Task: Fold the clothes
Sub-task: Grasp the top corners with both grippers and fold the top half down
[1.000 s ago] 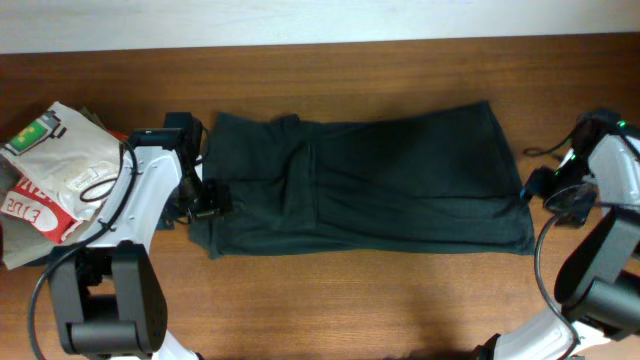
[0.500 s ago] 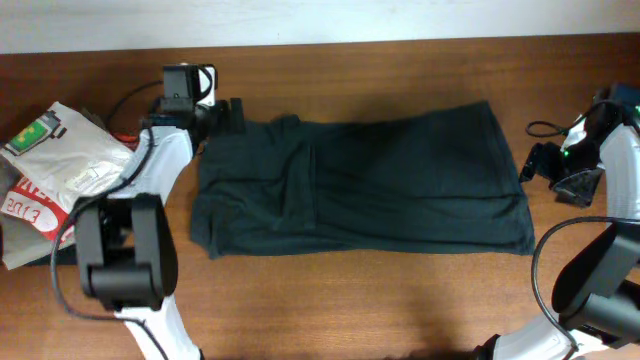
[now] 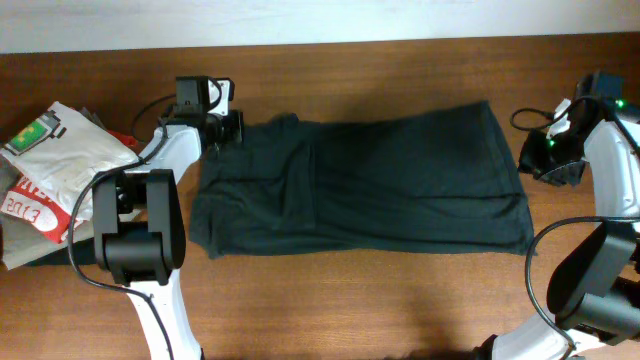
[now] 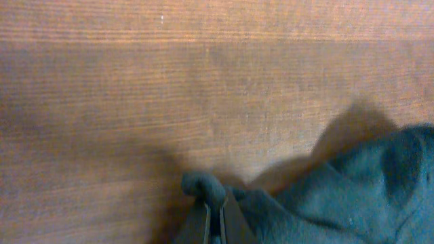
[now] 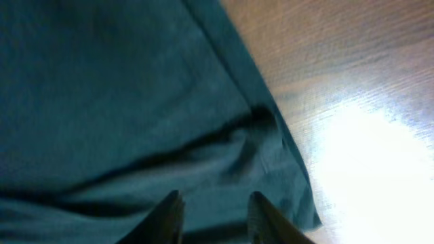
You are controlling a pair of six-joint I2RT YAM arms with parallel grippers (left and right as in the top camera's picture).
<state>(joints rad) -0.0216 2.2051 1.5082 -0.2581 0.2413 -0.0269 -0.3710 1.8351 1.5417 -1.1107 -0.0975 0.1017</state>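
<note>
The clothes (image 3: 380, 185), a plain dark teal T-shirt, lie flattened in a wide band across the table's middle. My left gripper (image 3: 230, 128) sits at the shirt's far left corner. In the left wrist view the left gripper (image 4: 215, 209) is shut on a small bunched bit of the dark cloth (image 4: 203, 184), and more of the shirt (image 4: 352, 196) spreads to the right. My right gripper (image 3: 532, 162) is at the shirt's right edge. Seen from its wrist, the right gripper (image 5: 215, 207) has its fingers apart well above the fabric (image 5: 122, 102), near the hem.
A white crumpled bag with a green label (image 3: 60, 150) rests on a red-and-white printed bag (image 3: 25, 205) at the left edge. Cables (image 3: 530, 118) trail by the right arm. Bare wooden table (image 3: 350, 300) lies in front of the shirt.
The left gripper has closed onto the shirt's far left corner. The right gripper has moved in over the shirt's right edge, and its fingers have narrowed.
</note>
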